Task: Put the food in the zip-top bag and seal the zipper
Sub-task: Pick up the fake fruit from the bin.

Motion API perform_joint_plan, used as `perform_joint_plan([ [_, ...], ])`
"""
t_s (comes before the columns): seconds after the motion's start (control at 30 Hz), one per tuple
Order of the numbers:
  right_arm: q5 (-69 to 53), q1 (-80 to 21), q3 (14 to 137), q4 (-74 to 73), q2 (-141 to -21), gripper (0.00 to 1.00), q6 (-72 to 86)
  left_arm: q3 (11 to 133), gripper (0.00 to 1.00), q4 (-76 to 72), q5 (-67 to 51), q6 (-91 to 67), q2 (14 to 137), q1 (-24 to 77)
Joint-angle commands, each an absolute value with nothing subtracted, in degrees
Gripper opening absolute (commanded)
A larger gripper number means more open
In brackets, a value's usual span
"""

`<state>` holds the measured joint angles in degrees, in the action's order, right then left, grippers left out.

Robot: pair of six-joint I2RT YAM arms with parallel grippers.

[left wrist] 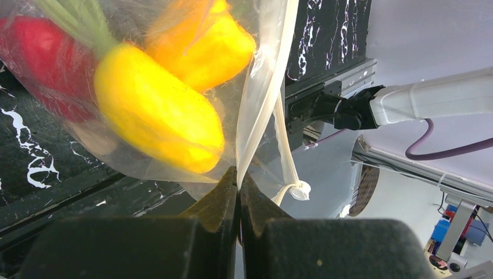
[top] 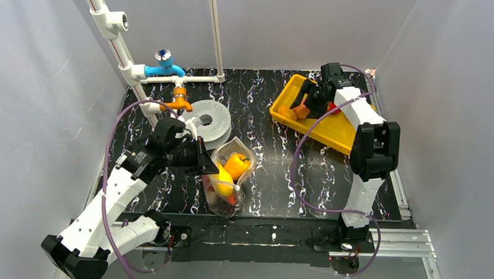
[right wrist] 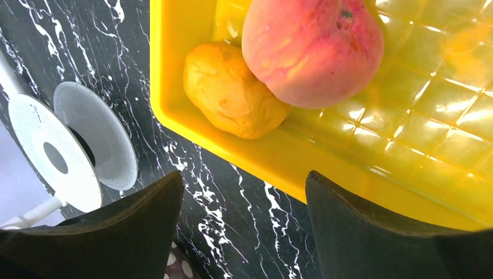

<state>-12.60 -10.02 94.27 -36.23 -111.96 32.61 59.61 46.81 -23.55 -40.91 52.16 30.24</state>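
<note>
Top external view: yellow tray (top: pixel 331 135), far right corner of the desk; zip-top bag (top: pixel 235 142), mid near edge, peppers (top: pixel 234 166) inside, rim pinched by the left gripper (top: pixel 202 158). Right wrist view shows the right gripper (right wrist: pixel 244 192) spread before the tray's peach (right wrist: pixel 311 49), which touches a smaller orange lump (right wrist: pixel 232 90); straddling the peach squarely should lift it cleanly. Left wrist view shows the zipper (left wrist: pixel 283 145), hanging unsealed.

Black table (top: pixel 274 171), white veins running all over it; at the far right the yellow tray (top: pixel 328 131) sits angled; left of centre the grey spool (top: pixel 213 123) lies flat. Towards the front edge the zip-top bag (top: pixel 245 167) stands, just in front of the spool.
</note>
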Motion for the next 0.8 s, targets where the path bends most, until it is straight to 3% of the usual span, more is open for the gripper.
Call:
perform_joint_plan([
  [0.0,-16.24,-9.84,98.87,-35.3,-114.14,0.84,31.47,60.65,0.0,48.12,-24.08,-39.86,52.31,30.5],
  [0.2,-18.2,-9.88,99.46,-33.06,-117.19,0.9,35.01,60.44,0.0,48.25,-24.17,-39.75,52.47,30.5],
  [0.47,-14.24,-10.61,93.51,-27.65,-116.63,0.86,38.97,59.85,0.0,48.0,-23.82,-40.28,51.28,30.49],
  [0.77,-9.71,-12.77,95.65,-26.79,-120.65,0.87,38.2,59.91,0.0,48.33,-23.78,-40.22,50.99,30.5],
])
